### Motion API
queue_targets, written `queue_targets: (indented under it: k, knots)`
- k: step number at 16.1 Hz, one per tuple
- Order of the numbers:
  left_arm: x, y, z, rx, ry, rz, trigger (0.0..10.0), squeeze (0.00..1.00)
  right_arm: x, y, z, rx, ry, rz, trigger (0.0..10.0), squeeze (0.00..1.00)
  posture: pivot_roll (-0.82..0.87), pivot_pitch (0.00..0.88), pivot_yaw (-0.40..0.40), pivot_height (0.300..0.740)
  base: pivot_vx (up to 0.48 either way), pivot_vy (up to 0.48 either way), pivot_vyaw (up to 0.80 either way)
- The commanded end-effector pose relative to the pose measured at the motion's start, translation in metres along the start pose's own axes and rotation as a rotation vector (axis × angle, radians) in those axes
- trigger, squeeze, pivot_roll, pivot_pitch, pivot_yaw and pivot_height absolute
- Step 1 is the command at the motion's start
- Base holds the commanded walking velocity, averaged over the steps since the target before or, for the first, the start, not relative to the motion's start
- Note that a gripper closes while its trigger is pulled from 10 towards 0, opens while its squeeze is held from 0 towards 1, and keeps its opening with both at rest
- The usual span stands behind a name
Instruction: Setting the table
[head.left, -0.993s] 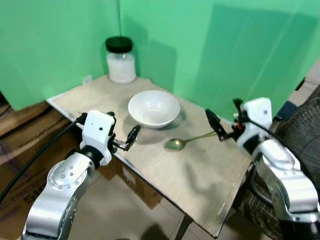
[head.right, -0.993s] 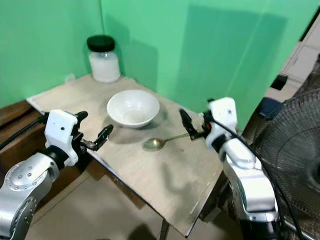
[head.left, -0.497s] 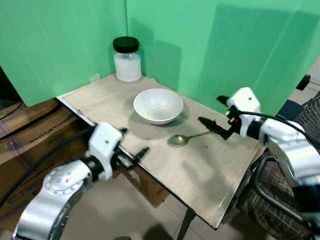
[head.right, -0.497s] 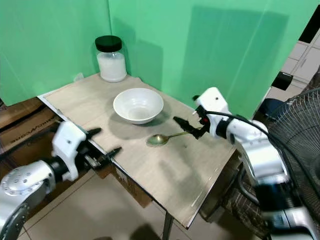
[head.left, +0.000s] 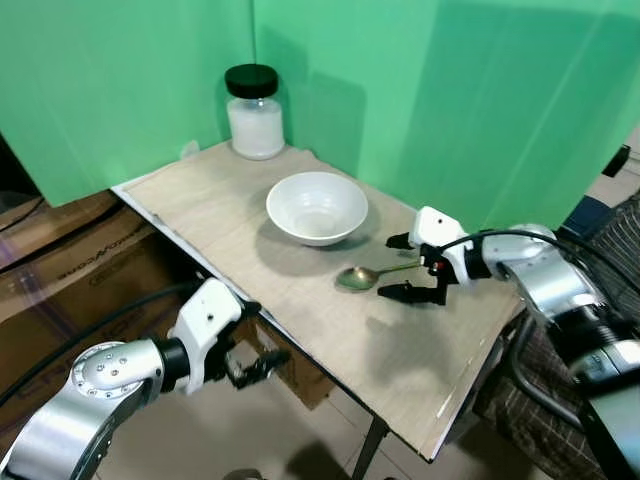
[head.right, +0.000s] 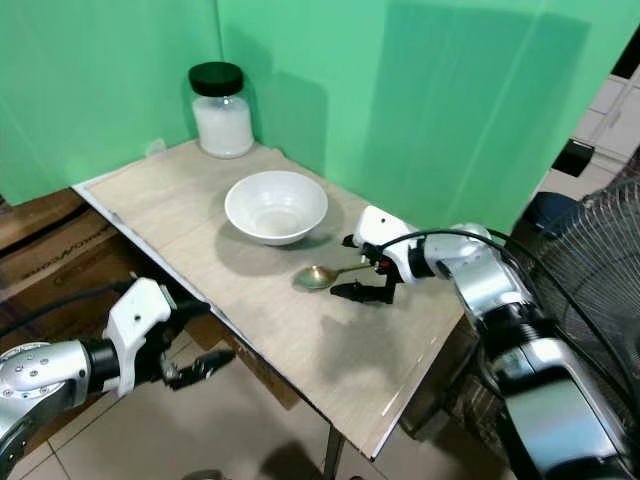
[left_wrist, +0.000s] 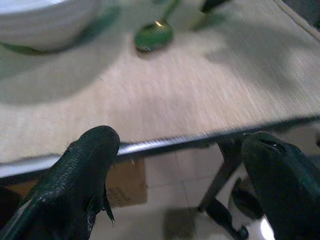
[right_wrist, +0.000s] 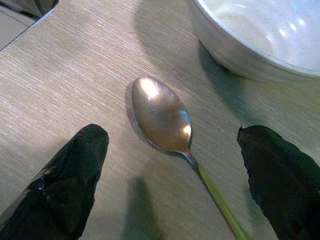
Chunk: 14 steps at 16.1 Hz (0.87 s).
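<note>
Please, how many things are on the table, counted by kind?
Bowl: 1, white
Spoon: 1, gold-coloured
Jar: 1, black lid, white contents
Total: 3

The table (head.left: 400, 350) has a pale wood-grain top, matt and finely streaked, with a dark metal edge. The spoon (right_wrist: 162, 117) is polished metal, brassy, its bowl glossy with soft reflections. The bowl (head.left: 317, 207) looks like smooth white glazed ceramic with bright glints. The jar (head.left: 254, 112) is clear glass under a black matt lid. End-effector fingers (left_wrist: 80, 180) are black, dull and slightly textured.
</note>
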<state>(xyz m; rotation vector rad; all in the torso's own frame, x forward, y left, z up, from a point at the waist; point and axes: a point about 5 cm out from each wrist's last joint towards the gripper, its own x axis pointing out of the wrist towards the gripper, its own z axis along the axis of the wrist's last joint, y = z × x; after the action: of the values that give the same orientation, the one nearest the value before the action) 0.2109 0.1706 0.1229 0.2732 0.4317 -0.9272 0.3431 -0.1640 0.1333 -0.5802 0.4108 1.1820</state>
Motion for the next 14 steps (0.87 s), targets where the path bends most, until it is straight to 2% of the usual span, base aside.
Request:
queue_targets:
  k: [1,4,5,8,10,11,12,14]
  knots:
    - [0.003,-0.002,-0.002,0.034,0.023,-0.03,10.0,0.0,0.0,-0.005,0.001,-0.01,0.015,-0.002,10.0,0.0,0.14,0.0,-0.029,0.74,0.0,0.0,0.0]
    - [0.002,-0.003,-0.01,0.058,0.067,-0.026,10.0,0.0,0.002,-0.008,0.003,-0.006,0.001,0.012,10.0,0.0,0.14,0.0,-0.036,0.74,0.0,0.0,0.0]
    - [-0.002,-0.002,-0.017,0.068,0.106,-0.019,10.0,0.0,0.006,-0.009,0.005,-0.006,-0.004,0.029,10.0,0.0,0.14,0.0,-0.04,0.74,0.0,0.0,0.0]
    - [-0.009,0.001,-0.023,0.078,0.125,0.005,10.0,0.0,0.012,-0.011,0.007,0.022,0.0,0.048,10.0,0.0,0.14,0.0,-0.045,0.74,0.0,0.0,0.0]
    - [-0.012,0.002,-0.021,0.076,0.105,0.02,10.0,0.0,0.015,-0.012,0.006,0.099,-0.005,0.045,5.4,0.0,0.15,0.0,-0.05,0.74,0.0,0.0,0.0]
    - [-0.012,0.001,-0.02,0.076,0.093,0.017,10.0,0.0,0.019,-0.01,0.002,0.12,0.015,0.055,2.1,0.0,0.15,0.0,-0.048,0.74,0.0,0.0,0.0]
    - [-0.012,0.001,-0.02,0.078,0.094,0.015,10.0,0.0,0.02,-0.009,0.001,0.118,0.026,0.06,0.9,0.0,0.15,0.0,-0.046,0.74,0.0,0.0,0.0]
    - [-0.01,0.0,-0.02,0.082,0.09,0.011,10.0,0.0,0.024,-0.008,0.001,0.115,0.045,0.06,0.6,0.0,0.14,0.0,-0.045,0.74,0.0,0.0,0.0]
